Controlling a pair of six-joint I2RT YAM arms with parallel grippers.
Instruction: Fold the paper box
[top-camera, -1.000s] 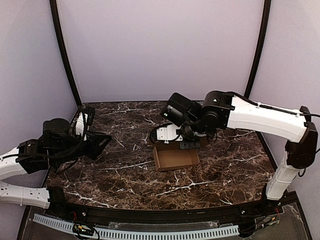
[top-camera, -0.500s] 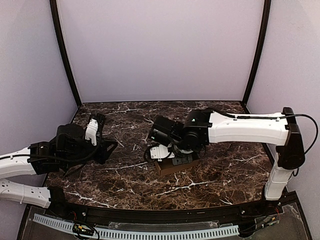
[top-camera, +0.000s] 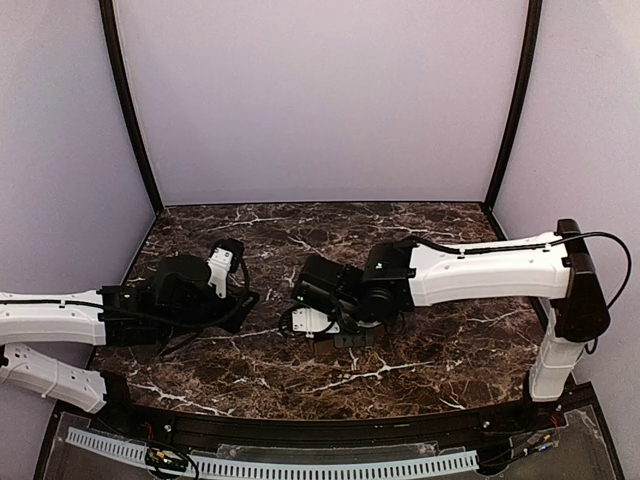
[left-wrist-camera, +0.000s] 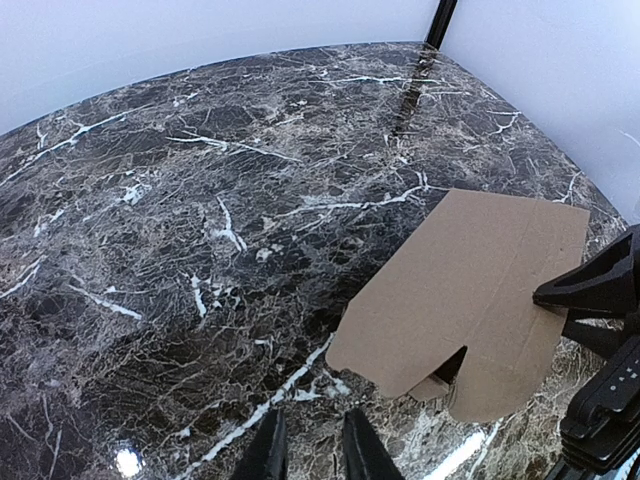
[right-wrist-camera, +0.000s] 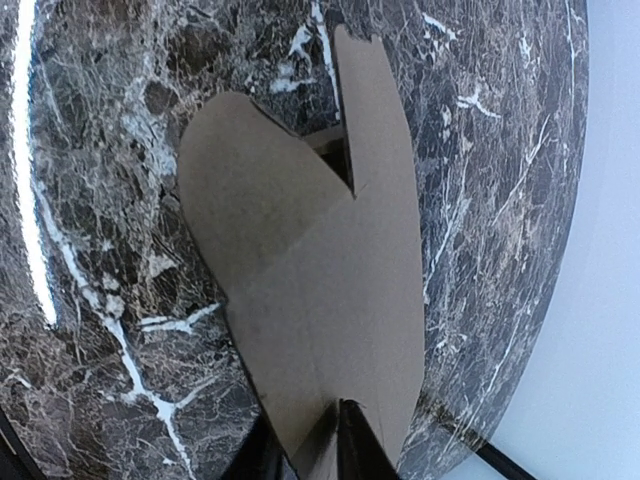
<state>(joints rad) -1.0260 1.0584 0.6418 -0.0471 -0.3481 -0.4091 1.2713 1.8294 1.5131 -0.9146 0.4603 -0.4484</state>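
Both arms moved inward; right tool (right-wrist-camera: 335, 432) has opened around paper box's edge.

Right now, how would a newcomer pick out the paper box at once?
Start at the dark marble table. The paper box is the plain brown cardboard sheet, with one edge between the right gripper's parted fingers. It is the only brown thing there, with a slit cut between rounded flaps, while the left gripper is apart from it.

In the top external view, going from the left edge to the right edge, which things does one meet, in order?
Left gripper → right gripper, low over the marble table → the right arm's white forearm → its upright base link. The paper box is hidden under the right wrist in this view, so I leave it out.
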